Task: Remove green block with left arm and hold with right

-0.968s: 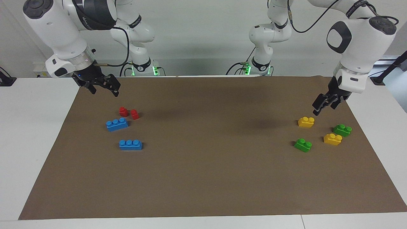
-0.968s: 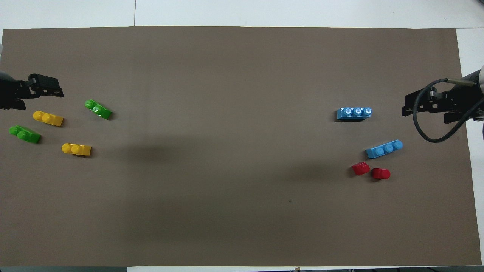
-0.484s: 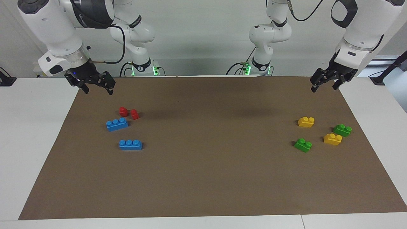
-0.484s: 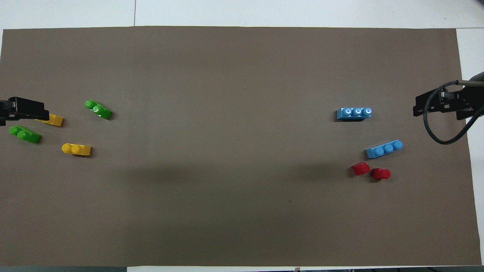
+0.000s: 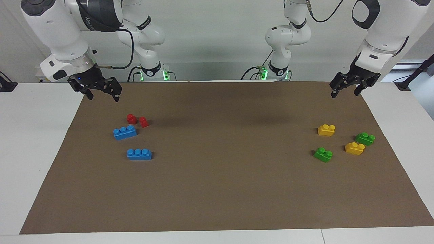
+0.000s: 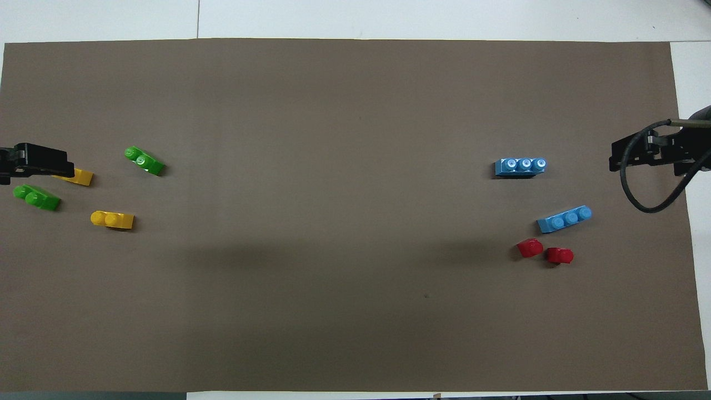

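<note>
Two bright-green two-stud bricks lie on the brown mat at the left arm's end. One green brick lies farther from the robots. The other green brick lies nearer the mat's end edge. I cannot tell which one the task means. My left gripper is open and empty, raised over the mat's edge at the left arm's end. My right gripper is open and empty, raised over the mat's edge at the right arm's end.
Two yellow bricks lie among the green ones. In the overhead view the left gripper covers part of one yellow brick. Two blue three-stud bricks and two red pieces lie at the right arm's end.
The left gripper has risen a little and drawn back toward the robots. The right gripper has moved outward a little. No brick has moved.
</note>
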